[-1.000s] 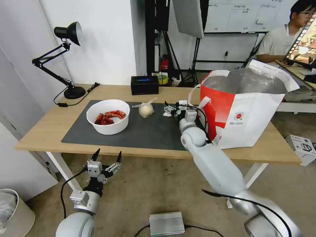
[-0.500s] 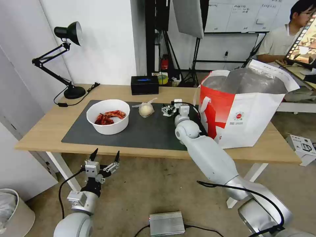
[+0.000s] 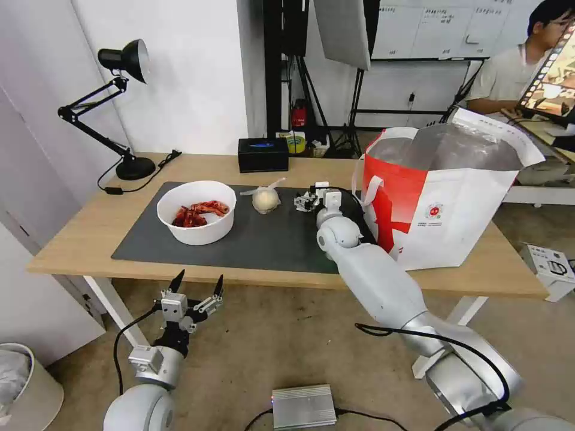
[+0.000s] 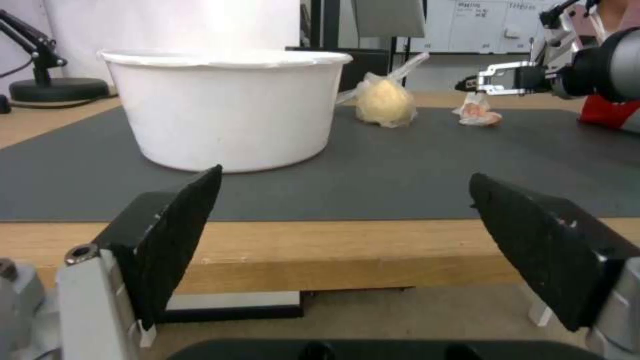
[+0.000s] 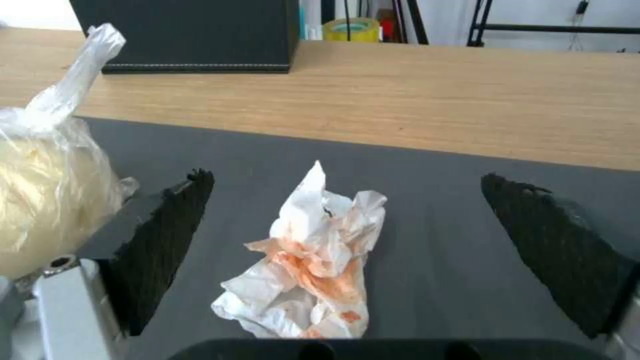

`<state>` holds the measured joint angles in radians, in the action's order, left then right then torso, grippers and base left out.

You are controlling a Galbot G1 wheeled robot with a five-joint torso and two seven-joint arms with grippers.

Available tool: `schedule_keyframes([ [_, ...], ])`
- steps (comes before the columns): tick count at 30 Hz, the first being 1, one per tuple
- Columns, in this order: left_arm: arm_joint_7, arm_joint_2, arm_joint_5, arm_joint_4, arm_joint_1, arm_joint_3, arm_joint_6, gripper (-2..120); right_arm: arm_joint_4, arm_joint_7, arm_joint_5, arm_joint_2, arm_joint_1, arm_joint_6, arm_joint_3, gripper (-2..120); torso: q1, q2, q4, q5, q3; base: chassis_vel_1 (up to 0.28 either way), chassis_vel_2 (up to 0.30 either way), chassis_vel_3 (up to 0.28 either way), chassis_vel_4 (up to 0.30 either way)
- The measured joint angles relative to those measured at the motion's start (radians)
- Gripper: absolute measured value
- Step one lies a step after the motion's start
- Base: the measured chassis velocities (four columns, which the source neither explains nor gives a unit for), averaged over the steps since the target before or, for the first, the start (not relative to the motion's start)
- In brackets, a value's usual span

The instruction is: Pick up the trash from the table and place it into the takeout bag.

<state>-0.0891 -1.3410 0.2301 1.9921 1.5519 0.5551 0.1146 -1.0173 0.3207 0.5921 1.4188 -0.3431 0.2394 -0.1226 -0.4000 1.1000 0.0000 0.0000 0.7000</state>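
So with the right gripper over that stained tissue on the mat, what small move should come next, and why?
Probably lower the right gripper a little and close it on the crumpled tissue. Its fingers stand open on either side of the tissue, which lies loose on the dark mat, apart from the knotted bag. The left gripper is held open just in front of the table edge.

Bowl (image 3: 196, 212), knotted bag (image 3: 265, 199), tissue (image 5: 313, 260), takeout bag (image 3: 446, 197): left to right.

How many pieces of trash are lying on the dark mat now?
3: the white bowl of red scraps toward the lamp end, the knotted clear bag mid-mat, and the crumpled tissue between the right tool's open fingers. Nothing seems hidden.
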Motion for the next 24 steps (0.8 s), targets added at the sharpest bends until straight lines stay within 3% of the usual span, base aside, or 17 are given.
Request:
schedule_keyframes([
  [6,0.0,-0.002,-0.001,-0.001,0.002,0.003,0.002,100,0.013,-0.007,-0.006,0.009,-0.005,-0.002,0.008,95,0.0,0.0,0.0,0.0,0.0,0.0,0.0,0.0,0.0],
  [24,-0.001,-0.015,-0.006,0.004,0.024,0.006,0.02,100,0.038,0.0,-0.014,0.029,-0.018,0.004,0.027,34,0.0,0.0,0.0,0.0001,0.0,0.0,0.0,0.0,0.0],
])
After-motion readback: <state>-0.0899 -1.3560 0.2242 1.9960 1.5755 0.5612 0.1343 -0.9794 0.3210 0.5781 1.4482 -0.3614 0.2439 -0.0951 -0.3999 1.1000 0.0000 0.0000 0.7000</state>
